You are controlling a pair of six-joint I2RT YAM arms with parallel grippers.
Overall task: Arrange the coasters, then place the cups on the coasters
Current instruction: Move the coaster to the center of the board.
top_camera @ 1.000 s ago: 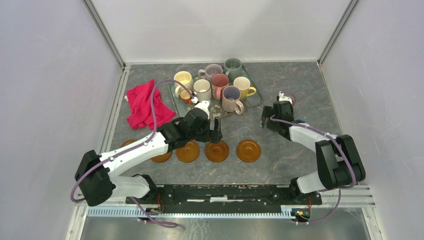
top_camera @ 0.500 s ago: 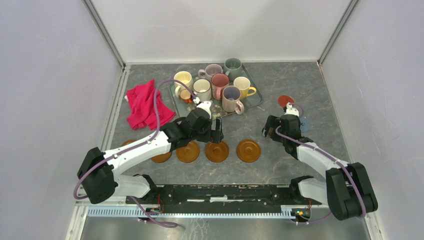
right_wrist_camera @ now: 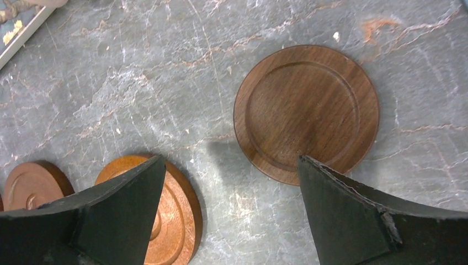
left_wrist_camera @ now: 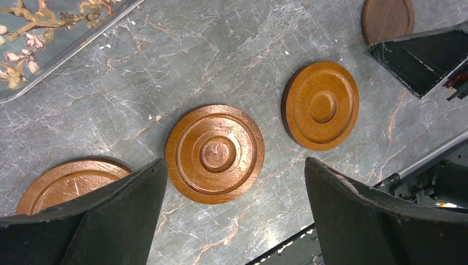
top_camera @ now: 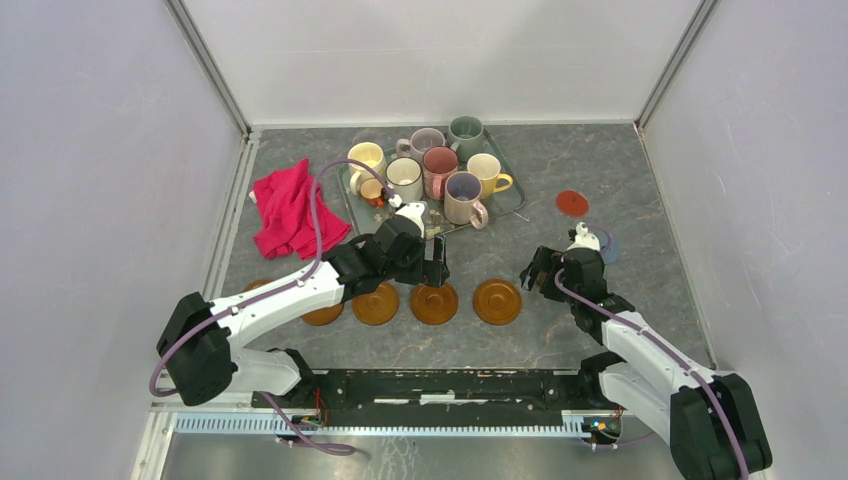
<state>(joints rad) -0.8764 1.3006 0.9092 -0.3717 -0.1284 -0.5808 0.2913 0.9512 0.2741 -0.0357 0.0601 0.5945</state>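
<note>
Dark brown coaster (right_wrist_camera: 306,113) flat on the desk (top_camera: 640,170), right beneath the right pincer (right_wrist_camera: 230,160). Jaws wide and empty, one finger overlapping the rim in the wrist view. Disc offset from the gap toward that finger, so not centred for a pinch. Just beside it, not touching, the end of the row of orange-brown coasters (top_camera: 434,303), parallel to the near edge. By the look of it, dark brown coaster not yet in the next place of that line. Left pincer (left_wrist_camera: 234,165) also wide, holding nothing, above the middle of the row, one orange disc framed between its fingers without contact.

Farther out and to the right, grey-blue coaster (top_camera: 610,245), half hidden behind the right wrist. Beyond that, red coaster (top_camera: 571,203), well apart from the row. Both on the right arm's side, so clearly that arm's reach. Round discs, no long axis, any approach angle equal. Thin and flat on stone, so probably a rim pinch from above. Bare desk past the dark disc toward the right wall, seemingly room for two more places. Rail close along the near side.

Farthest, mugs (top_camera: 438,165) crowded on the floral tray (top_camera: 512,200), handles at mixed angles, none on a coaster yet. Red cloth (top_camera: 290,210) left of the tray.
</note>
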